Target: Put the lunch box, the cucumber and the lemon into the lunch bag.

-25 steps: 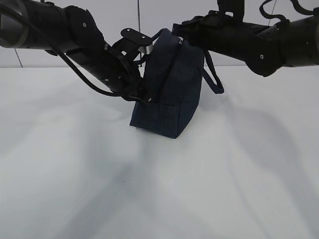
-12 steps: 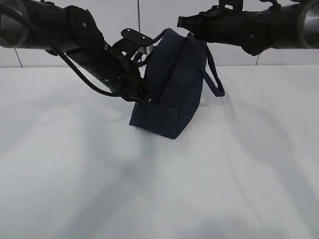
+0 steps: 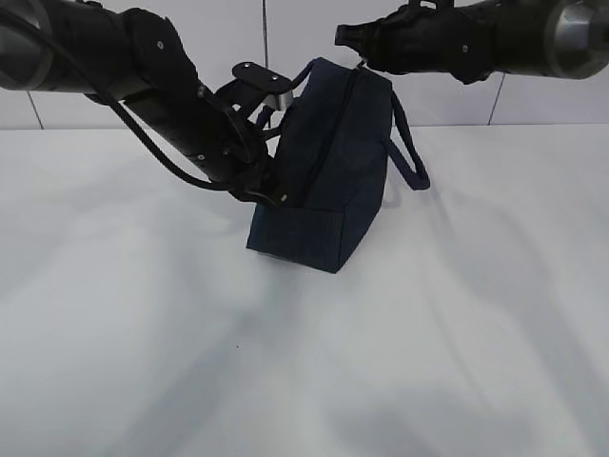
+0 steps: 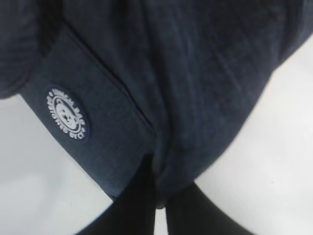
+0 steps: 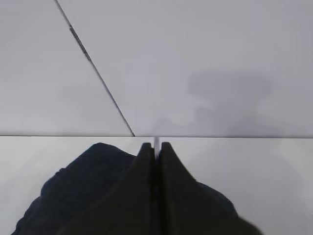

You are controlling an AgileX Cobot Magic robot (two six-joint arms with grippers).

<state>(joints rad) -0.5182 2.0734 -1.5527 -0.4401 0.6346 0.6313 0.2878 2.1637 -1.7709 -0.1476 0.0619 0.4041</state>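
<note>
Lunch bag stands tilted on the white table, zipper line running up its near end. Left gripper pinches a fold of fabric at the bag's lower side, beside the round white logo. Right gripper, jaws pressed together on a thin pale tab, at the bag's top edge.

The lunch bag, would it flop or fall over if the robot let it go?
Probably floppy: the lunch bag is soft navy fabric that creases where the left gripper pinches it. It might tip too, since it leans, with its base partly off the table. The right gripper, jaws together on something thin at its top, seems to steady it.
</note>
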